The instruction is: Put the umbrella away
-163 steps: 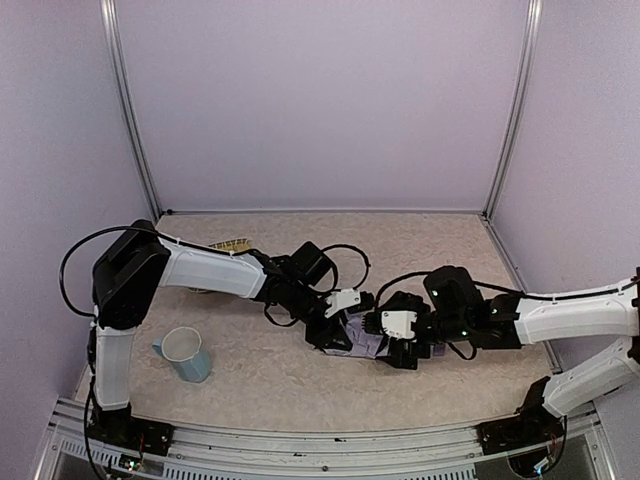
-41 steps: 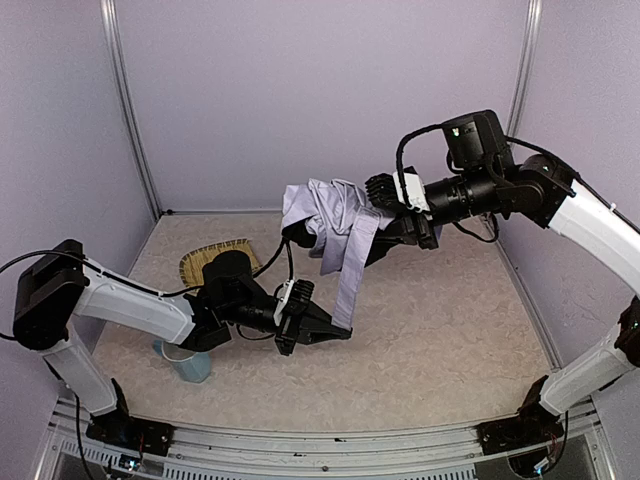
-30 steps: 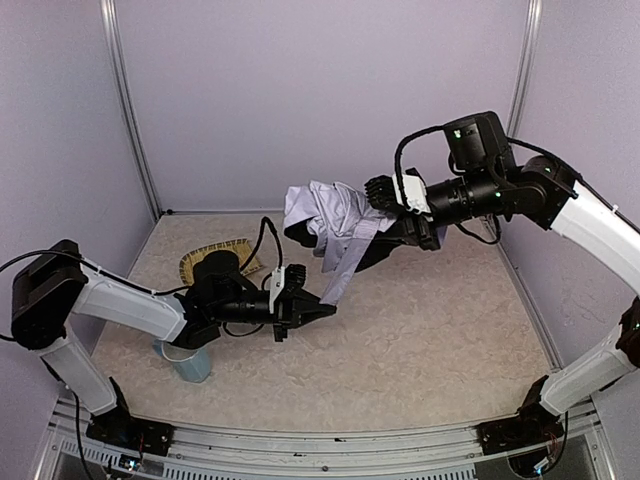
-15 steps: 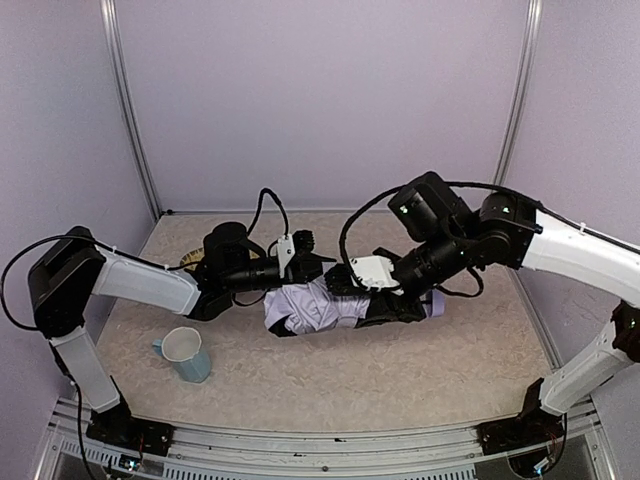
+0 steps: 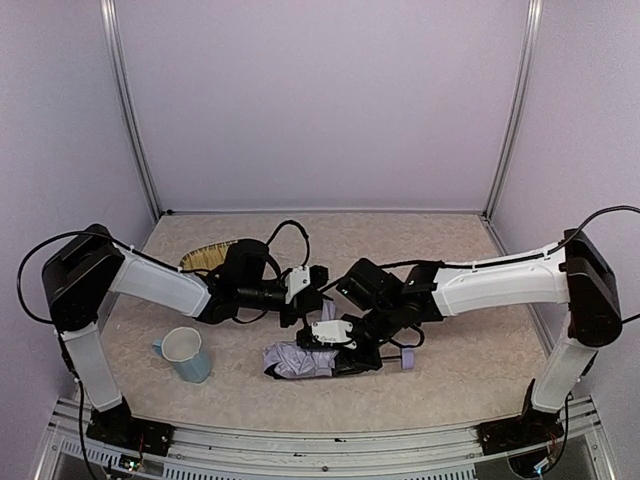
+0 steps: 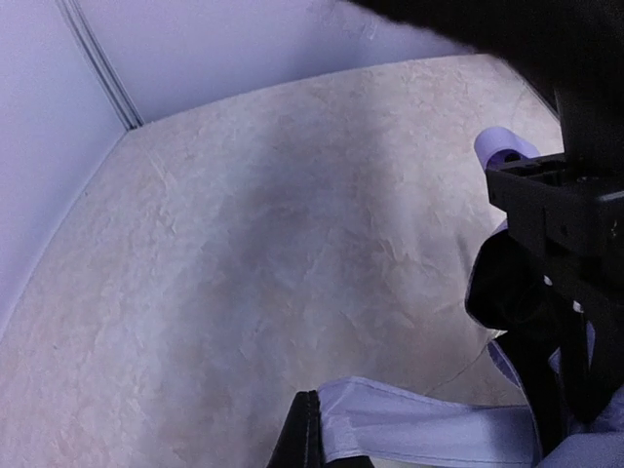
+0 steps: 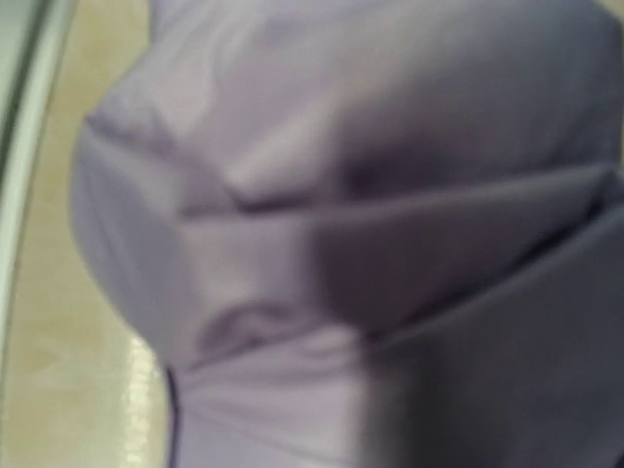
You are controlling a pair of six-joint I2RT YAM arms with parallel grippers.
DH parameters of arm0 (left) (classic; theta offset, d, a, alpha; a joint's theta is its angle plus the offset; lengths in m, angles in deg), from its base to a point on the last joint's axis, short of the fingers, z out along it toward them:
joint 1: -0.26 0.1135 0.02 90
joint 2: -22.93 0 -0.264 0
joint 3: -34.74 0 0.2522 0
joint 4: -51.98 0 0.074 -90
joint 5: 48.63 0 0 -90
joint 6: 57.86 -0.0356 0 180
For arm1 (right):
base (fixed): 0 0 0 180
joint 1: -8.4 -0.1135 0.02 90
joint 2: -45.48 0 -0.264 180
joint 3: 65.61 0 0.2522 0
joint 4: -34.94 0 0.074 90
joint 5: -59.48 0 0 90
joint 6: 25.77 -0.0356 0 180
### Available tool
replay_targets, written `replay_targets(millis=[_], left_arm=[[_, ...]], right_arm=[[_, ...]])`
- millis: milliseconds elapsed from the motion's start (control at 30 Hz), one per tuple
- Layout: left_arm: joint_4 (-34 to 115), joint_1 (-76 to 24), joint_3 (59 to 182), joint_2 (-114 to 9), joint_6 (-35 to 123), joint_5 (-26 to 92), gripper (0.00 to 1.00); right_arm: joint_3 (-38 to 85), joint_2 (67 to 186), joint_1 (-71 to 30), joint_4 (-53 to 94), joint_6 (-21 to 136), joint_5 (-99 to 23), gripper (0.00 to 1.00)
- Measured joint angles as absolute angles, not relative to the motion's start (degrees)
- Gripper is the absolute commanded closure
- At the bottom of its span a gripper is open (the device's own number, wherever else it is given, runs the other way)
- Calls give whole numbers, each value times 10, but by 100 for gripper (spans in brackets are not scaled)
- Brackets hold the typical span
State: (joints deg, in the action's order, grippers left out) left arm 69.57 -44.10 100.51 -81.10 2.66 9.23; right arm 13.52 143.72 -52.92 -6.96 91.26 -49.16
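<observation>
The umbrella lies folded on the table near the front, a pale lavender bundle with its handle knob pointing right. My right gripper sits on the bundle's right half, closed around it. In the right wrist view the umbrella fabric fills the frame and hides the fingers. A lavender strap runs up from the bundle to my left gripper. In the left wrist view the left gripper is shut, with the strap pinched at its tips. The knob shows beyond it.
A light blue mug stands at the front left beside the left arm. A woven straw mat lies behind the left forearm. Lavender walls close in the back and sides. A metal rail runs along the front edge.
The umbrella, held high in the air a second ago, has come down and moved toward the front edge. The right arm has stretched low over the table. The left gripper followed to the right.
</observation>
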Motion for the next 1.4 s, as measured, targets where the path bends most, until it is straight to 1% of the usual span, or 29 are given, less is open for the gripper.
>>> replay_targets(millis=[167,367,467,600,667,700,767,833,967,1000,1067,1100,1167,1233,1267,1333,1400], left_arm=[[676,-441,998,-850,27,123,100],[676,-441,1023,-900,52,193,100],[671,-443,1052,-929,73,236,80],[701,-429,1111,-948,101,359,43],[730,-417,1137,-942,111,410,34],[742,-412,1140,-935,116,431,32],[757,-406,1135,-913,125,465,31],[768,-408,1113,-882,131,490,33],[775,-426,1025,-777,141,518,44],[771,-435,1001,-742,141,520,46],[758,-459,957,-667,143,513,46],[753,-477,934,-623,144,503,45],[747,-516,890,-545,147,472,38],[746,-561,842,-481,142,434,31],[743,-582,816,-457,135,419,30],[727,-616,776,-439,117,406,26],[689,-648,751,-451,84,406,23]], right_arm=[[142,1508,-511,-71,910,-505,100],[157,1546,-476,-75,907,-545,100],[166,1563,-460,-70,906,-555,100],[166,1578,-449,-92,896,-613,100],[169,1582,-447,-105,896,-633,100],[170,1584,-445,-107,896,-640,100],[173,1588,-440,-111,896,-652,100],[178,1594,-435,-117,895,-665,100],[181,1601,-426,-120,893,-686,100],[182,1603,-423,-121,892,-693,100],[187,1610,-417,-126,890,-706,100],[192,1615,-415,-132,889,-714,100],[203,1625,-409,-145,886,-729,100],[215,1635,-402,-160,885,-744,100],[220,1639,-401,-166,884,-749,100],[227,1645,-397,-176,884,-756,100],[232,1649,-395,-183,883,-760,100]])
